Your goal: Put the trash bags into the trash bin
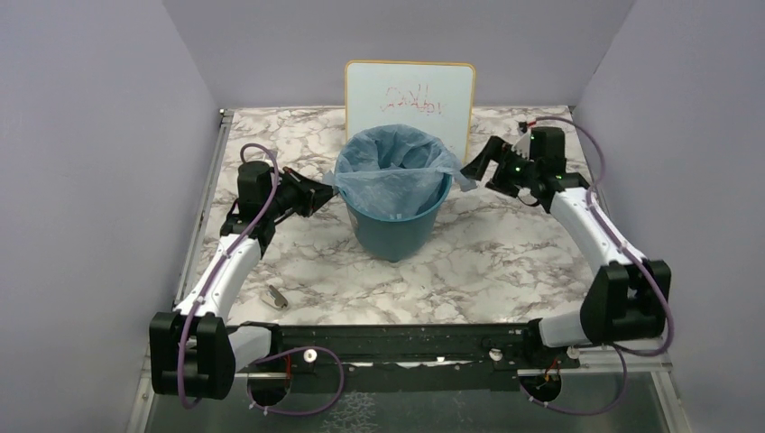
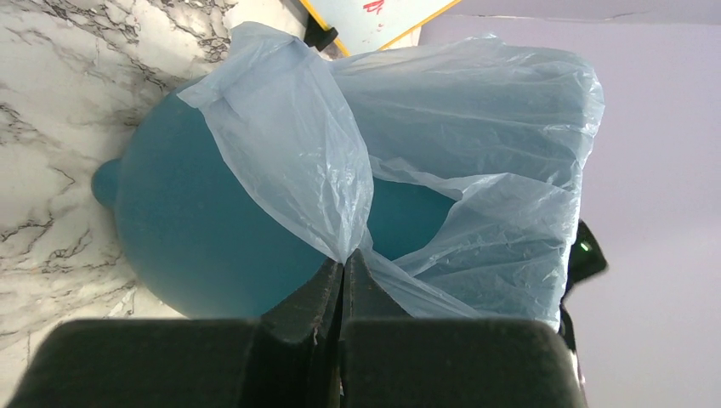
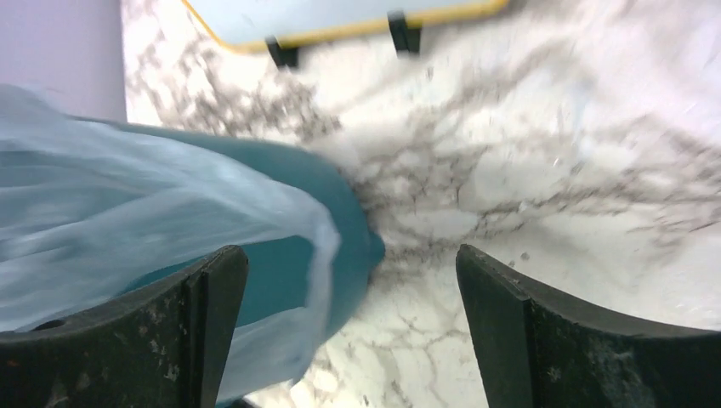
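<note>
On the marbled surface (image 1: 505, 262): bag (image 1: 394, 162) draped over bin (image 1: 397, 225).
Left claw (image 2: 342, 270) pinches the bag's edge; right claw (image 3: 349, 280) spread wide beside the bin.

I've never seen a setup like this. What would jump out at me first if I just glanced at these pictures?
Probably the teal trash bin at the middle of the marble table, lined with a crinkly light-blue trash bag draped over its rim. Two arms flank it: the left gripper is pinched shut on a fold of the bag, while the right gripper hangs open by the bin's other side. Behind stands a small whiteboard with red scribbles.
</note>
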Available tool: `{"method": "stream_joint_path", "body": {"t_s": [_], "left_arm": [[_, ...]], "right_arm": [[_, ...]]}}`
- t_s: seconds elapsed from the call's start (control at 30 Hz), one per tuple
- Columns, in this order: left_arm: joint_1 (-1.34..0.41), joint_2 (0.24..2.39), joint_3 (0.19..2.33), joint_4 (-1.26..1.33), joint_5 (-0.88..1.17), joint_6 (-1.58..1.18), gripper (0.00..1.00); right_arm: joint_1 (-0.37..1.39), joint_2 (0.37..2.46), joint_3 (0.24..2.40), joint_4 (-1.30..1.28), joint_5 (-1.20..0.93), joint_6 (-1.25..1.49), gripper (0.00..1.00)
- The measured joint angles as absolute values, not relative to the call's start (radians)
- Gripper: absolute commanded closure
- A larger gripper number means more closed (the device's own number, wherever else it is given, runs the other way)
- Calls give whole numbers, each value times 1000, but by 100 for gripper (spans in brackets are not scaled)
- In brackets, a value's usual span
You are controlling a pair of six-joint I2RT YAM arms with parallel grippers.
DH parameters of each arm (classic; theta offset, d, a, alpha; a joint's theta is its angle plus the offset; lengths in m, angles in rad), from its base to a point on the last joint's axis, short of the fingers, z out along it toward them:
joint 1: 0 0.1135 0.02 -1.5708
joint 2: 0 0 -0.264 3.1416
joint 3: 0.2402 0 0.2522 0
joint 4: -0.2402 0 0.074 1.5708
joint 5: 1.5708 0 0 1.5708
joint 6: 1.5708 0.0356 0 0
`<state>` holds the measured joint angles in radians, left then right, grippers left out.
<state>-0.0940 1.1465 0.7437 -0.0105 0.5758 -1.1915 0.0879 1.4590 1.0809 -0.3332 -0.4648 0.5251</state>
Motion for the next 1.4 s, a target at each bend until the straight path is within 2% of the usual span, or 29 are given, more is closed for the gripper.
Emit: {"method": "stream_joint_path", "body": {"t_s": [0.1,0.2,0.27,0.4,0.73,0.9,1.17,1.4], "left_arm": [[-94,1147,744,-11,576,-1189,99],[-94,1147,743,-11,575,-1188,74],[-94,1145,738,-2,575,-1187,45],[-94,1111,707,5,540,-1181,2],[-94,854,638,8,321,-1119,1],[-94,702,565,9,186,-1101,1],[-94,640,577,-72,72,-967,1],[-94,707,667,-227,51,-797,1]], "right_arm": [[88,1332,1083,-297,-370,505,0],[88,1226,1079,-231,-313,481,0],[88,1171,1069,-167,-302,461,0],[88,1134,1055,-78,-335,435,0],[99,1170,1049,74,-620,433,0],[191,1235,1145,43,-733,356,0],[465,1357,1363,-178,-701,14,0],[521,1445,1404,-289,-644,-137,0]]}}
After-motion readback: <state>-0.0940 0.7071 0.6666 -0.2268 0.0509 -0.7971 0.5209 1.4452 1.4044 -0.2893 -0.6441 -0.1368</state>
